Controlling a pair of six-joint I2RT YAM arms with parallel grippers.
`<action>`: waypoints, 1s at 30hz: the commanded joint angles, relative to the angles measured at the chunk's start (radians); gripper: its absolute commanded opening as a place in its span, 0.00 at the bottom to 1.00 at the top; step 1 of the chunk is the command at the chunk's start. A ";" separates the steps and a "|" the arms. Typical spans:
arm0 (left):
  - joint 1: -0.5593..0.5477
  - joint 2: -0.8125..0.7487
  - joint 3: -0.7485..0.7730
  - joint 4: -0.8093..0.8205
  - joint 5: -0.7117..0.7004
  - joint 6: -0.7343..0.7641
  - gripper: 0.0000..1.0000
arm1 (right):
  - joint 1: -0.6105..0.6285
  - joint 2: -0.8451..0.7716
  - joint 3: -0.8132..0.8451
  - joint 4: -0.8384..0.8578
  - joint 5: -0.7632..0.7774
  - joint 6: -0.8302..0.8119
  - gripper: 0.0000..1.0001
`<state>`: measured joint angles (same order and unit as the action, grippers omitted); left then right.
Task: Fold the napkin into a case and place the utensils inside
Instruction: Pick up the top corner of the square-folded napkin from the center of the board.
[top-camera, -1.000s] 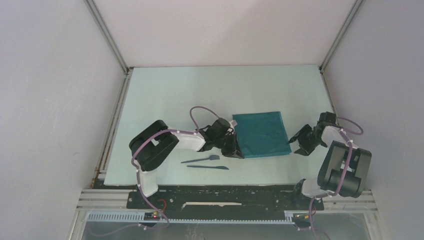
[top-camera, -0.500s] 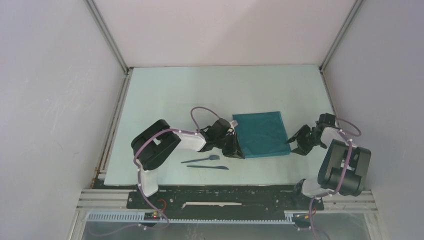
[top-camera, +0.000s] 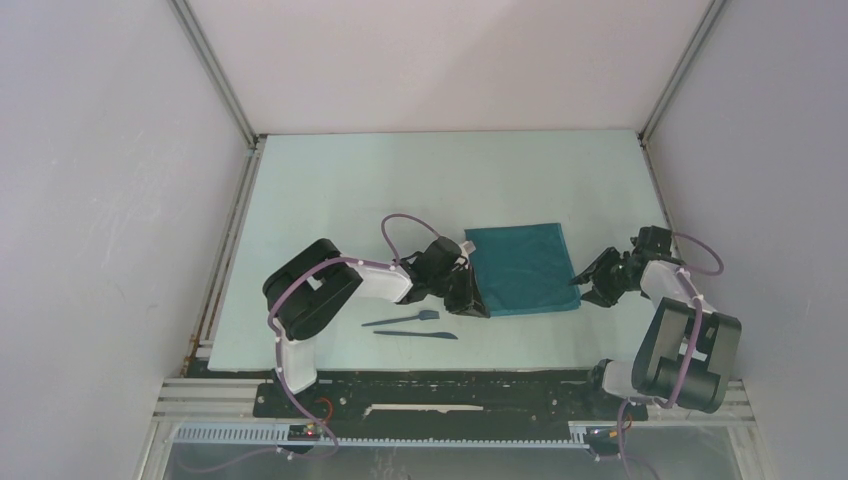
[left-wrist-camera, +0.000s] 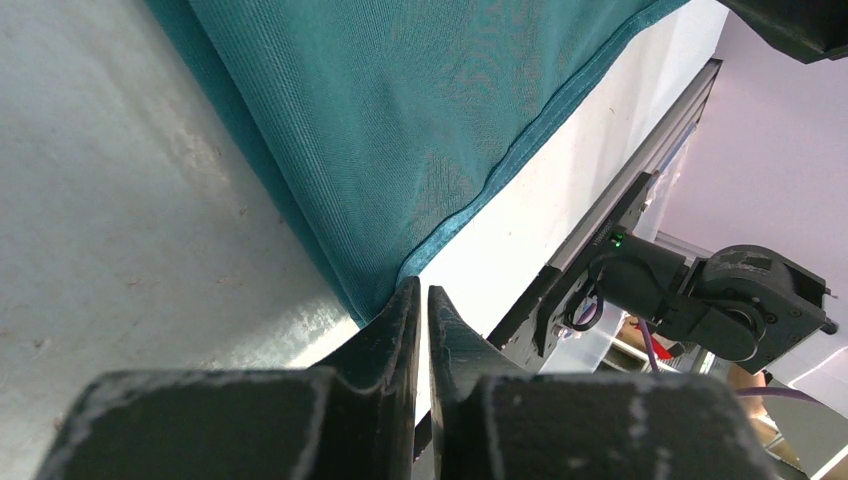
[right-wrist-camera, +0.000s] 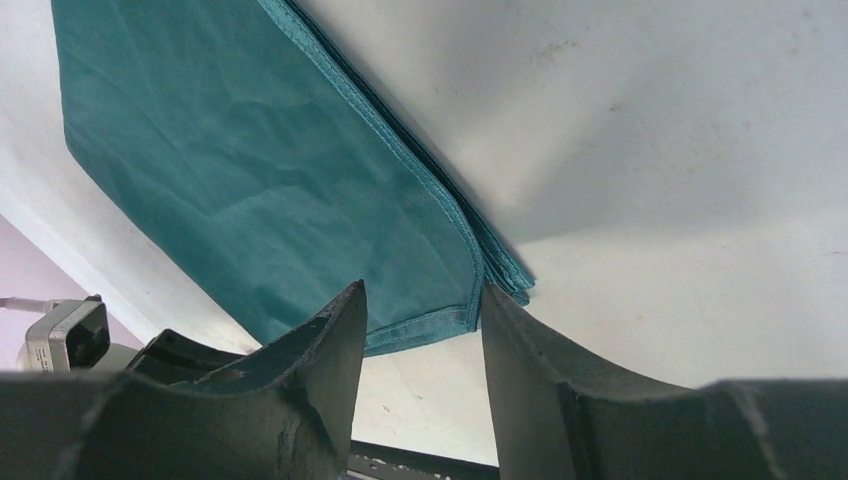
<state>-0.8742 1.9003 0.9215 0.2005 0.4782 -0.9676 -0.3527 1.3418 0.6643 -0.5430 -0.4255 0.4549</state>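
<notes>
Pale bench (top-camera: 340, 200) carries the napkin (top-camera: 522, 265): my left end effector (left-wrist-camera: 420, 290) sits shut at its near-left corner, my right end effector (right-wrist-camera: 420, 300) gapes around the near-right one; utensils (top-camera: 405, 320) lie nearer me.

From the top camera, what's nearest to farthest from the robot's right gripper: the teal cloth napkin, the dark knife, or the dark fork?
1. Dark teal cloth napkin: its corner sits right at the right gripper.
2. Dark plastic knife: farther left, near edge.
3. Dark plastic fork: slightly farther left.
</notes>
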 joint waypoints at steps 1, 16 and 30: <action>0.002 0.011 0.002 0.026 0.011 -0.003 0.11 | 0.009 -0.008 -0.003 -0.002 -0.020 0.007 0.53; 0.002 0.007 -0.004 0.028 0.007 -0.006 0.11 | 0.013 0.042 -0.028 0.039 -0.009 0.007 0.30; 0.002 0.014 -0.003 0.029 0.007 -0.006 0.11 | 0.128 -0.021 0.008 0.008 0.076 0.009 0.16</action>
<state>-0.8742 1.9095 0.9215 0.2020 0.4782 -0.9684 -0.2665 1.3373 0.6395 -0.5270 -0.3912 0.4618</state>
